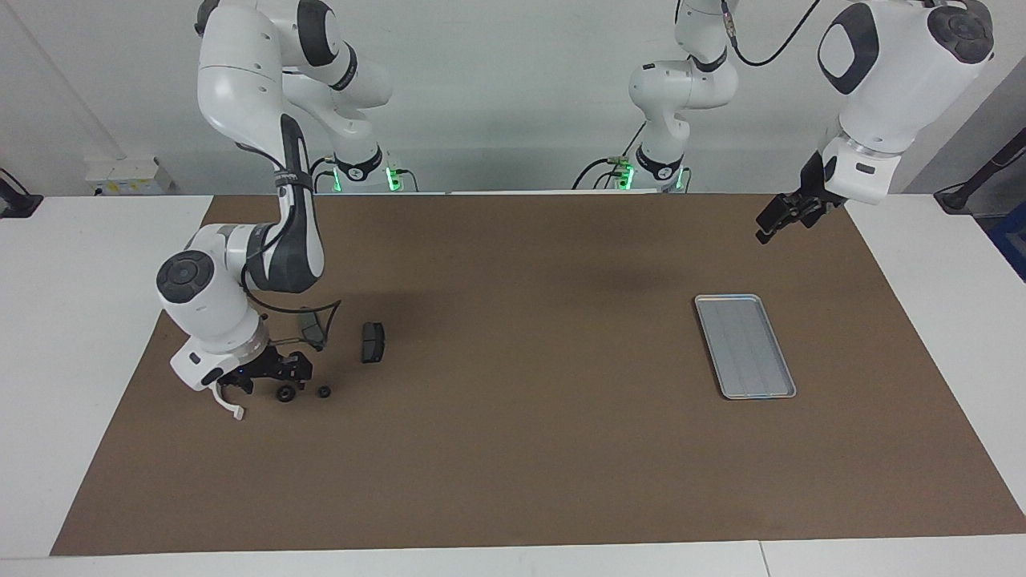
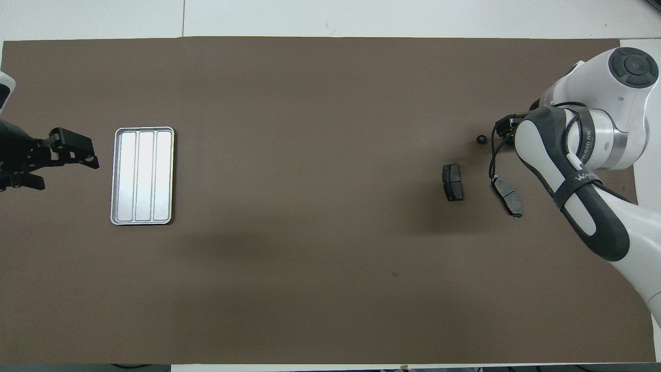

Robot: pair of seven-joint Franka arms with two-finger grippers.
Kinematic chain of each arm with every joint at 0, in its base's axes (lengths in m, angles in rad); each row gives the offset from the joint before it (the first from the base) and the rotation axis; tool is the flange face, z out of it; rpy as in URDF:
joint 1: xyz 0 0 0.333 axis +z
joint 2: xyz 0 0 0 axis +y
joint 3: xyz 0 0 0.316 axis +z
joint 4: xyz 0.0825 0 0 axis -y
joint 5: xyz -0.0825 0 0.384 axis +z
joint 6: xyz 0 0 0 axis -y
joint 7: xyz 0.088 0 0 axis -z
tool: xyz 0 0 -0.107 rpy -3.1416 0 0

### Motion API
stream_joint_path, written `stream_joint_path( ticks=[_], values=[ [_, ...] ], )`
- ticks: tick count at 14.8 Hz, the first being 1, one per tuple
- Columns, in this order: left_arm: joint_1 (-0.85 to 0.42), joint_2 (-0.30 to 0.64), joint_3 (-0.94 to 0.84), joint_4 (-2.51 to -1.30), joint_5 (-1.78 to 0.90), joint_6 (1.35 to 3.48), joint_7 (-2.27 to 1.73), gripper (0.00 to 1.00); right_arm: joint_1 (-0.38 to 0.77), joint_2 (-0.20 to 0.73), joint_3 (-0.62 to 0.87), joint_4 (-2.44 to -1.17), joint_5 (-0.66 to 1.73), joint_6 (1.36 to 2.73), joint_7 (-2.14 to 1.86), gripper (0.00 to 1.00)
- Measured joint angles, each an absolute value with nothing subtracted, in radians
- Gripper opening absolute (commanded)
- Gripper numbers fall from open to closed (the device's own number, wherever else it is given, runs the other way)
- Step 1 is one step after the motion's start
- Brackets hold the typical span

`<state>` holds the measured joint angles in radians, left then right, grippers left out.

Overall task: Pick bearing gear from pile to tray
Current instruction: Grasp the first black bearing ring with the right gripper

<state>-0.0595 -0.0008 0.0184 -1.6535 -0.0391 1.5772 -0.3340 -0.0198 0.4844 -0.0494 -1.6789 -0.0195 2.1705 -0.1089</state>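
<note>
The pile lies at the right arm's end of the table: a white half-ring bracket [image 1: 230, 405], two dark grey pads [image 1: 373, 342] [image 1: 311, 328] and two small black rings [image 1: 284, 393] [image 1: 324, 391]. My right gripper [image 1: 272, 383] is open and low over the mat, above the bracket's end and the nearer-by ring, which sits at its fingertips. In the overhead view the arm hides that ring and the bracket; only one ring [image 2: 481, 139] and both pads [image 2: 453, 182] [image 2: 507, 195] show. The silver tray [image 1: 745, 346] [image 2: 143, 175] lies bare at the left arm's end. My left gripper [image 1: 773, 220] [image 2: 77, 152] waits open in the air beside it.
The brown mat [image 1: 513, 449] covers the table, with white table margin around it. The right arm's elbow and cable [image 2: 493, 155] hang over the pile area.
</note>
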Motion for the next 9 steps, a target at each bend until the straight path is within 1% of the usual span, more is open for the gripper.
stream_joint_path(
  ticks=[9],
  values=[
    [-0.059, -0.001, 0.021, -1.654, -0.039, 1.578, -0.334, 1.0, -0.02, 0.499, -0.05, -1.692, -0.019, 2.188, -0.109, 0.96]
  ],
)
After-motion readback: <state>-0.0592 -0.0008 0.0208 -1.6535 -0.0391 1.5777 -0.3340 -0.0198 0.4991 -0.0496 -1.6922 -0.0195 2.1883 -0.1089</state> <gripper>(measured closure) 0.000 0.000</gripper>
